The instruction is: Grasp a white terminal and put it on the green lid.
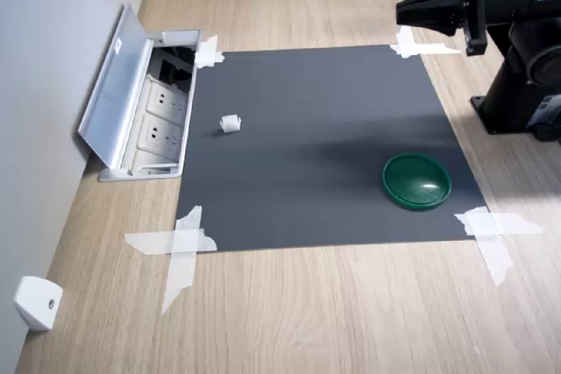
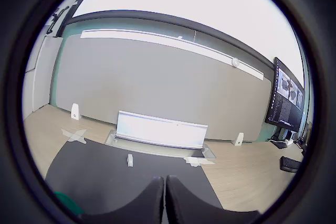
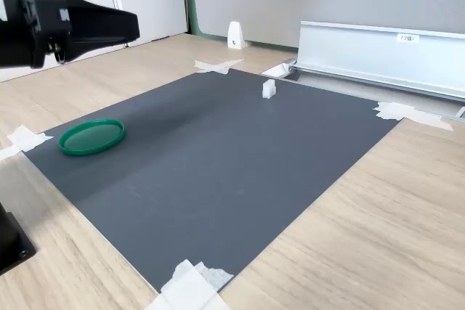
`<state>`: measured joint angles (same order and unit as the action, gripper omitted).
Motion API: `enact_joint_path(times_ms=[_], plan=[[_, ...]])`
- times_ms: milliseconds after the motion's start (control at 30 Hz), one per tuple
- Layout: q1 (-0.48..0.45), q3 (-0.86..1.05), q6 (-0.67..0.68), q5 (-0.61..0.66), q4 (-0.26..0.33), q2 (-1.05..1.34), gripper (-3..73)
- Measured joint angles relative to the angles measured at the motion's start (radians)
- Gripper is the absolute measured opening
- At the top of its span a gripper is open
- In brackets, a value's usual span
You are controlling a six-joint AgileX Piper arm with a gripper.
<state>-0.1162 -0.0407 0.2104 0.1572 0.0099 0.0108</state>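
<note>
Nearest the camera in the first exterior view I've got bare wood table top and the near tape crosses point(image 1: 180, 247) holding down the dark grey mat point(image 1: 324, 172). On the mat, toward the first exterior view's right and near edge, sits the green lid point(image 1: 416, 180), flat and with nothing on it; in the second exterior view it's over at the left point(image 3: 91, 136). Further back, toward the first exterior view's left, the white terminal point(image 1: 230, 123) rests by itself on the mat, well apart from the lid and near the open table socket box point(image 1: 153, 111) against the wall. The second exterior view has it standing near the mat's far edge point(image 3: 269, 89), the wrist view as a small white speck point(image 2: 129, 160). Far right in the first exterior view, my gripper point(image 1: 405, 11) hangs above the mat's far corner, well clear of both things. From the wrist view the two fingers point(image 2: 149, 203) look pressed together with nothing between them, so it's closed and empty
</note>
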Motion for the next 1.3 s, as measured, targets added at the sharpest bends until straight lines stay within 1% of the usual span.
enact_joint_path(times_ms=[1067, 1300], plan=[[0.000, 0.000, 0.000, 0.000, 0.000, 0.000, -0.9], [0.000, 0.000, 0.000, 0.000, 0.025, 0.000, -0.9]])
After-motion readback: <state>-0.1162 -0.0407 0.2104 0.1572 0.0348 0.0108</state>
